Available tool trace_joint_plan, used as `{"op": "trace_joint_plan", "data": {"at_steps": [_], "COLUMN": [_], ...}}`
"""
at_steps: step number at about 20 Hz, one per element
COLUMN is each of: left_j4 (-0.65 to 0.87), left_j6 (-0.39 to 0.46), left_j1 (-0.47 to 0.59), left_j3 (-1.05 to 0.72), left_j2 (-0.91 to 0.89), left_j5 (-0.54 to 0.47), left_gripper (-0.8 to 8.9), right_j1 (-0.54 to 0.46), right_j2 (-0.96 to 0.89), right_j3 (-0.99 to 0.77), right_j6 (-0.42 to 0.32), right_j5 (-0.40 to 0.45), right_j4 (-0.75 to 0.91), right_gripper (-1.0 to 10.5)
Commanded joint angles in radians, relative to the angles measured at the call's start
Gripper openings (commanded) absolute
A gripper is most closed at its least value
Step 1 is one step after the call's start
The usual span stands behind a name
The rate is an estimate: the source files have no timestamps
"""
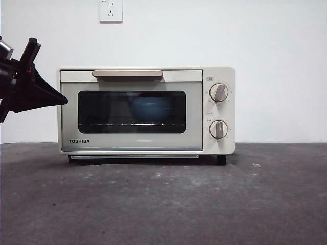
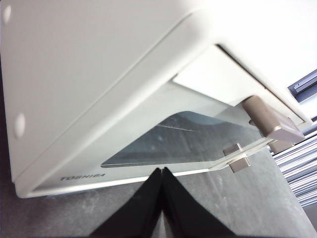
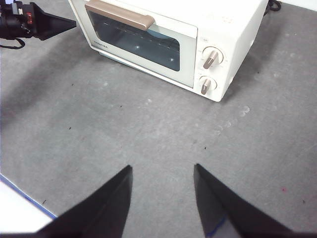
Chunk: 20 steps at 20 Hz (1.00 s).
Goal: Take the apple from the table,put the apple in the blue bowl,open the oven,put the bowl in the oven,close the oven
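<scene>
The cream-white oven (image 1: 219,148) stands on the dark grey table (image 1: 163,204) with its door closed. Through the dark glass the blue bowl (image 1: 148,108) shows on the rack inside. The apple is hidden. My left gripper (image 1: 64,100) hangs shut and empty just off the oven's left side, level with the window; in its wrist view (image 2: 161,169) the jaws meet in a point before the door's lower edge. My right gripper (image 3: 162,167) is open and empty above bare table, well in front of the oven (image 3: 233,59).
A tan bar handle (image 1: 127,74) runs along the door's top edge. Two round knobs (image 1: 219,92) sit on the oven's right panel. A wall socket (image 1: 111,10) is on the white wall behind.
</scene>
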Motion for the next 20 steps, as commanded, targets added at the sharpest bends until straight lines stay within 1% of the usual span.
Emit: {"op": "trace_joint_plan", "data": {"at_steps": [1,3,4,5,7,10,13,16,18,20], "left_j4": [-0.033,-0.087,-0.117,-0.156,-0.264,-0.455,-0.645,-0.799,-0.875,-0.930], "left_j6": [-0.007,0.006,0.018,0.032,0.091,0.182,0.263,0.334,0.363,0.370], "left_j1": [0.000,-0.003,-0.006,-0.008,-0.020,-0.052,-0.098,-0.149,-0.184,-0.209], "left_j3": [0.016,0.016,0.016,0.016,0.016,0.016,0.016,0.016,0.016,0.016], "left_j2": [-0.015,-0.061,-0.093,-0.132,-0.224,-0.377,-0.531,-0.667,-0.749,-0.810], "left_j5": [0.008,0.007,0.006,-0.007,-0.058,-0.150,-0.243,-0.333,-0.389,-0.439], "left_gripper": [0.06,0.07,0.07,0.07,0.07,0.07,0.07,0.07,0.07,0.07], "right_j1": [0.009,0.009,0.009,0.009,0.009,0.009,0.009,0.009,0.008,0.007], "right_j2": [0.010,0.009,0.008,0.006,-0.010,-0.016,-0.016,-0.016,-0.016,-0.016], "right_j3": [0.013,-0.011,-0.040,-0.074,-0.167,-0.336,-0.510,-0.675,-0.760,-0.796], "right_j6": [0.013,0.008,0.001,-0.004,-0.016,-0.037,-0.052,-0.052,-0.052,-0.052], "right_j5": [0.000,-0.009,-0.028,-0.048,-0.084,-0.135,-0.135,-0.135,-0.132,-0.130], "right_j4": [0.008,0.034,0.064,0.099,0.201,0.431,0.729,0.994,1.114,1.162], "right_gripper": [2.0,2.0,2.0,2.0,2.0,2.0,2.0,2.0,2.0,2.0]}}
